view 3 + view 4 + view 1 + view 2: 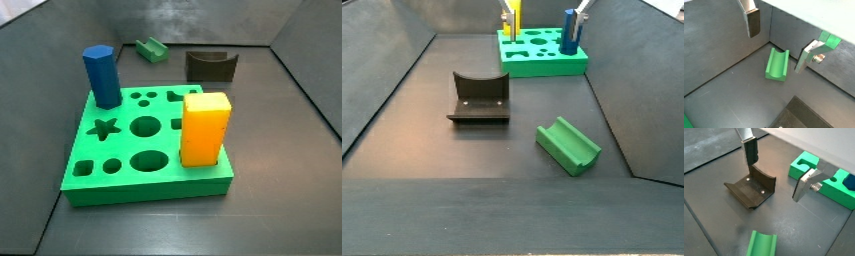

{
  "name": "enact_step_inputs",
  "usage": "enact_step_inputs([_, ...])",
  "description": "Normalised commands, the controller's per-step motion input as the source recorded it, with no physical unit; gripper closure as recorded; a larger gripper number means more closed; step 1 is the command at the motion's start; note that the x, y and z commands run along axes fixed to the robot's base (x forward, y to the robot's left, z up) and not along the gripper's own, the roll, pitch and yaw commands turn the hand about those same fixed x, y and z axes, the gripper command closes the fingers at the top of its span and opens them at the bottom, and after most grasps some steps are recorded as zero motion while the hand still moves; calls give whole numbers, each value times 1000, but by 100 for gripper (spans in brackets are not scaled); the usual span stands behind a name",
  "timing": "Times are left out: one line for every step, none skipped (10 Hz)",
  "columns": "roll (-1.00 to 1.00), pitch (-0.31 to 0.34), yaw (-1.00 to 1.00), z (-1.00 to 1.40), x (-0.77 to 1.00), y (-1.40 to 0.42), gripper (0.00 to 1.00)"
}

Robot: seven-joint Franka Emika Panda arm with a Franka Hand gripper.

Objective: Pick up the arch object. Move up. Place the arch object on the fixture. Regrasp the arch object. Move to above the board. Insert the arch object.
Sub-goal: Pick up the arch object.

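While the jaws of the gripper point(777, 42) are spread apart with nothing between them, they are held above the table point(502, 160). Beneath them, in both wrist views, the arch object point(777, 64) is seen lying loose on the table, notch upward, near the fixture point(751, 189). Well apart stands the board point(147, 150), carrying a blue prism point(102, 76) and an orange-yellow block point(205, 128).

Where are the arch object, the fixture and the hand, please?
arch object point(567, 146): side view, its grooved top.
fixture point(478, 97): side view, its curved cutout.
hand point(775, 172): wrist view, open, midway between fingertips, above the floor.
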Motion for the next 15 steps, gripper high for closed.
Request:
enact_step_inputs([121, 0, 137, -974, 366, 283, 0])
enact_step_inputs([16, -69, 694, -1000, 9, 420, 0])
enact_step_inputs([0, -46, 683, -1000, 51, 437, 0])
enact_step_inputs([0, -57, 731, -1000, 3, 380, 0])
enact_step_inputs([0, -54, 743, -1000, 0, 357, 0])
enact_step_inputs([4, -60, 757, -1000, 0, 337, 0])
enact_step_inputs([27, -90, 780, -1000, 0, 297, 0])
enact_step_inputs([27, -93, 780, -1000, -6, 297, 0])
enact_step_inputs([20, -91, 734, -1000, -69, 317, 0])
enact_step_inputs([31, 0, 589, -1000, -383, 0, 0])
enact_step_inputs([0, 0, 503, -1000, -266, 0, 0])
enact_step_inputs([-93, 31, 331, -840, -291, 0, 0])
enact_step_inputs([-160, 59, 254, -703, -66, 0, 0])
enact_step_inputs([-174, 40, 263, -757, 0, 103, 0])
enact_step_inputs([-174, 3, 243, -780, -26, 91, 0])
